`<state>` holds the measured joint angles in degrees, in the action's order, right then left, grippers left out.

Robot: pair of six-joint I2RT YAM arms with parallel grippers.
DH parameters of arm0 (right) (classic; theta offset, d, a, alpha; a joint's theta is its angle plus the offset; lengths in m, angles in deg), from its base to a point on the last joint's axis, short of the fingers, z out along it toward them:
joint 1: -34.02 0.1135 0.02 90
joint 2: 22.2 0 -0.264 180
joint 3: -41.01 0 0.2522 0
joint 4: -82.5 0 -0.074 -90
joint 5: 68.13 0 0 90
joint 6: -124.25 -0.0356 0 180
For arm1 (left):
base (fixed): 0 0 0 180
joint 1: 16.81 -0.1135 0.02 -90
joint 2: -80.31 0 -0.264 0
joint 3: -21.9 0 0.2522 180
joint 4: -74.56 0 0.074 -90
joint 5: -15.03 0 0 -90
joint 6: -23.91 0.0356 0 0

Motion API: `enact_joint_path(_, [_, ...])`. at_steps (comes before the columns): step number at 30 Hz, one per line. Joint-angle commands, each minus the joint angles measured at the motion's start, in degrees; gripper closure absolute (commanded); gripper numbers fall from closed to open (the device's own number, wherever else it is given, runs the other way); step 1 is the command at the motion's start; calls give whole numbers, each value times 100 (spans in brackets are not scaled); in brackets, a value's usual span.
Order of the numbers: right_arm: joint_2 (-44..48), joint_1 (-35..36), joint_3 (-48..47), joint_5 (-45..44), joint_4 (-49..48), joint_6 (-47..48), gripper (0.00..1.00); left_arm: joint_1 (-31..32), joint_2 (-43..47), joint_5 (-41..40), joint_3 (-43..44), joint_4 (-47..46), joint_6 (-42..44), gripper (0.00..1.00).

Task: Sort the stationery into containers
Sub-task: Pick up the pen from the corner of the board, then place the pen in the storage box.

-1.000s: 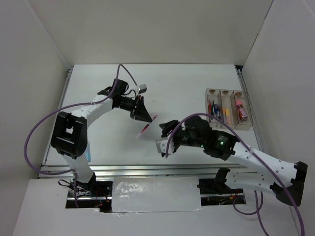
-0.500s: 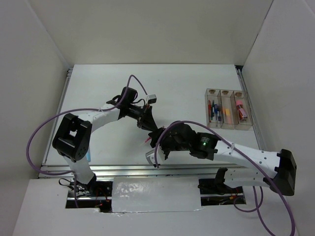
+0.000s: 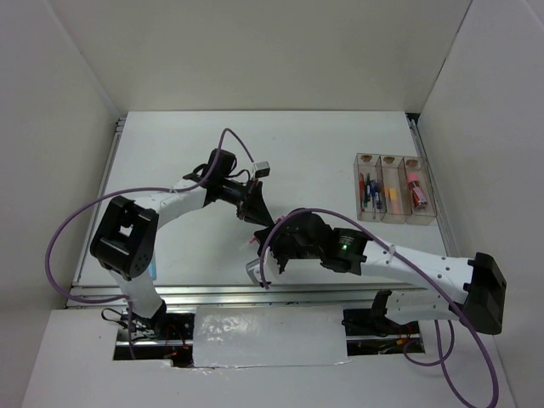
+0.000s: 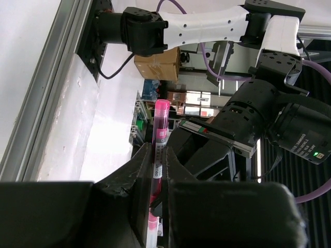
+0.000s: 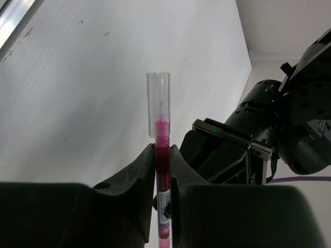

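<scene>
Jaws of the left gripper (image 4: 159, 155) and right gripper (image 5: 162, 152) both pinch one pink pen (image 5: 161, 132), well left of the bins (image 3: 380, 189).

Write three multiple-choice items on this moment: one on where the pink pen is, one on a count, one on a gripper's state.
1. Where is the pink pen?
A. inside a bin
B. lying loose beside the bins
C. between both grippers

2. How many compartments do the clear bins have?
A. two
B. three
C. five

3. The left gripper is:
A. wide open
B. shut on the pen
C. out of every view

Key:
1. C: each wrist view shows the barrel pinched, so the right gripper grips it too.
2. B: the top view shows three joined boxes.
3. B: its fingers press on the barrel.
</scene>
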<state>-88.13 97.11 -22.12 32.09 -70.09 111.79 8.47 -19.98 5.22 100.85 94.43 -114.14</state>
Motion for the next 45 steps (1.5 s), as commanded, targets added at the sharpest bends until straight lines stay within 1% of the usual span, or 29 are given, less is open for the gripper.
enact_joint_path(1, [-25,-60,-12,-81,-301,42,84,3,352,270,-111,-329,-169,98])
enact_joint_path(2, [18,-69,14,-99,-336,51,87,3,370,270,-112,-312,-65,92])
enact_joint_path(3, [45,-60,23,-99,-337,42,90,3,405,244,-77,-208,93,80])
enact_joint_path(4, [71,-43,32,-99,-354,42,94,-14,440,191,63,11,347,50])
enact_joint_path(6, [220,1,15,-73,-310,-2,98,-75,466,-159,291,1142,1409,25])
enact_joint_path(7, [273,80,-3,-64,-267,-80,100,-163,493,-309,519,1756,1970,10])
enact_joint_path(9, [527,186,-3,-81,-249,-334,100,-373,537,-617,818,2033,2237,1])
enact_joint_path(11, [791,317,23,-160,-179,-572,100,-645,554,-1002,1100,2297,2432,1])
enact_joint_path(13, [959,353,67,-326,-82,-1088,100,-1321,633,-1345,1416,2255,2336,1])
enact_joint_path(16, [1179,-32,85,-520,76,-1766,100,-2437,958,-1944,1278,1299,1520,1])
enact_joint_path(17, [1179,-260,24,-486,233,-2325,100,-2718,1037,-2023,1286,1201,1440,1])
enact_joint_path(18, [1144,-880,-72,-433,322,-2661,100,-3121,1047,-2181,1460,1356,1596,1])
enact_joint_path(19, [1092,-1225,-334,-337,505,-3431,100,-3256,1003,-2261,1662,1697,2311,1])
enact_joint_path(20, [891,-1986,-476,-258,629,-3795,100,-3475,924,-2366,1890,2136,2805,1])
enact_joint_path(21, [759,-2394,-652,-161,769,-4121,100,-3529,924,-2680,2179,2758,3167,1])
enact_joint_path(22, [383,-2772,-1001,-82,1058,-4428,100,-3591,993,-2849,2200,2921,3753,1])
enact_joint_path(23, [188,-3159,-1179,-73,1235,-5032,100,-3670,1220,-3016,2139,2966,3959,1])
enact_joint_path(24, [-40,-3928,-1633,23,1445,-5264,100,-3818,1362,-3426,1834,2879,4101,1])
enact_joint_path(26, [-717,-4975,-2310,313,2087,-5886,100,-3925,1869,-3982,1342,2808,4549,6])
enact_joint_path(27, [-954,-5278,-2489,410,2237,-6038,100,-3951,2029,-4141,1191,2782,5072,6])
enact_joint_path(30, [-1641,-6191,-3043,657,2493,-6461,100,-4118,2680,-4598,514,2633,5812,8])
enact_joint_path(31, [-1912,-6264,-3148,613,2493,-6540,100,-4258,2916,-4669,408,2667,6025,7])
enact_joint_path(33, [-2177,-6572,-3342,560,2450,-6699,100,-4478,3033,-4617,267,2834,6595,7])
enact_joint_path(34, [-2457,-6686,-3404,499,2441,-6743,100,-4749,3042,-4269,266,3148,6824,8])
enact_joint_path(38, [-3056,-6783,-3799,394,2494,-6883,100,-5269,2867,-3668,389,3783,7677,7])
enact_joint_path(41, [-3399,-6775,-3748,114,2301,-7146,100,-5647,2533,-3220,503,4362,8459,6])
enact_joint_path(42, [-3435,-6775,-3634,60,2222,-7199,100,-5804,2445,-3028,599,4851,8801,6])
enact_joint_path(43, [-3479,-6766,-3572,-10,2177,-7278,100,-5858,2348,-2913,670,5213,9666,6])
enact_joint_path(45, [-3575,-6722,-3414,-274,2002,-7393,100,-6121,1981,-2746,845,5969,10680,8])
